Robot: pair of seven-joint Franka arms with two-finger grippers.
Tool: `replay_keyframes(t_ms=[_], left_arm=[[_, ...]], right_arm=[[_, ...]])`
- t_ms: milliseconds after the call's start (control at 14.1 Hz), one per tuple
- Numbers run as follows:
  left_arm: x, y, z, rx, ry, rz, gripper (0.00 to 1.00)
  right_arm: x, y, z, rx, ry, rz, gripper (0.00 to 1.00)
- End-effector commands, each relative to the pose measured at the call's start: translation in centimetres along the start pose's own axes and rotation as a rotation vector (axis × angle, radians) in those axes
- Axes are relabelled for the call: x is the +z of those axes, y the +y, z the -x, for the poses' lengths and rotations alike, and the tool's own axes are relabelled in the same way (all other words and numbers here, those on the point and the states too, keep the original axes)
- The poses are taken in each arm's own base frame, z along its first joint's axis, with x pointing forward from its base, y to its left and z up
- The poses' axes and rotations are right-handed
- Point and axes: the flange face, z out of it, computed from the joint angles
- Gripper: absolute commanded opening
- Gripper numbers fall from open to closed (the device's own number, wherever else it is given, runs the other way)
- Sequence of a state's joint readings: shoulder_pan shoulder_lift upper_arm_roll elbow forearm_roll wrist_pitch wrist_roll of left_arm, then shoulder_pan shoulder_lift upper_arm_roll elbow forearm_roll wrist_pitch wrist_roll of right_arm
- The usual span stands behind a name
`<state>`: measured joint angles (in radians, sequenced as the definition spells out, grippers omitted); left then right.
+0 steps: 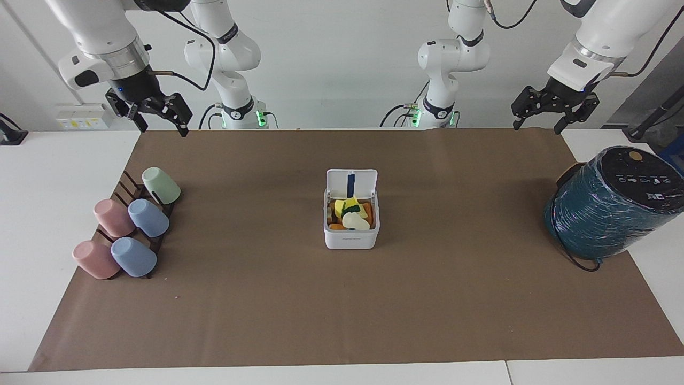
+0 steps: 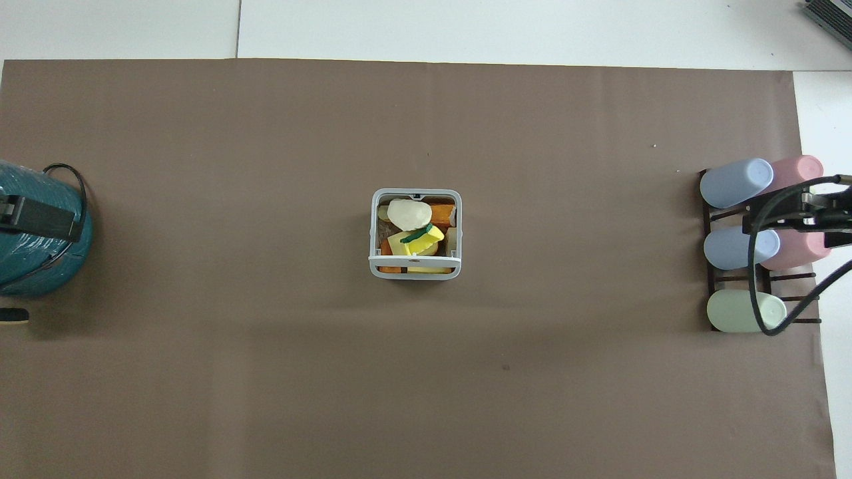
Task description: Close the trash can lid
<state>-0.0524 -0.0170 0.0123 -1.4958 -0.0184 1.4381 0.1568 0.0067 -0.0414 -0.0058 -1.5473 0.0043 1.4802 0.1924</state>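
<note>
The white cube-shaped trash can [image 1: 351,239] stands in the middle of the brown mat and also shows in the overhead view [image 2: 373,229]. Its lid [image 1: 352,182] stands upright and open on the side nearer to the robots, with the dark blue strip on its inner face showing. From overhead the lid [image 2: 415,260] is seen edge-on. Yellow, orange and white scraps fill the can. My right gripper [image 1: 163,130] hangs open and empty, high over the cup rack's end of the mat. My left gripper [image 1: 537,127] hangs open and empty, high by the teal cylinder. Both are well away from the can.
A large teal wrapped cylinder [image 1: 609,208] with a black cable lies at the left arm's end of the table [image 2: 33,246]. A dark rack [image 1: 125,187] with several pastel cups upside down on its pegs stands at the right arm's end [image 2: 711,279].
</note>
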Motion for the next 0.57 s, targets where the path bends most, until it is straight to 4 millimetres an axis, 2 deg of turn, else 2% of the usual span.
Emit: replay_keyframes(t_ms=[0, 283, 496], left_arm=[[0.1, 0.3, 1.0, 0.019, -0.009, -0.013, 1.00], [0.0, 0.6, 0.7, 0.022, 0.011, -0.015, 1.00], [0.0, 1.9, 0.3, 0.044, 0.028, -0.019, 1.00]], right_arm=[[0.1, 0.3, 0.8, -0.001, -0.013, -0.008, 1.00], [0.1, 0.7, 0.8, 0.005, -0.014, -0.008, 1.00], [0.1, 0.8, 0.7, 0.007, -0.010, -0.009, 1.00]])
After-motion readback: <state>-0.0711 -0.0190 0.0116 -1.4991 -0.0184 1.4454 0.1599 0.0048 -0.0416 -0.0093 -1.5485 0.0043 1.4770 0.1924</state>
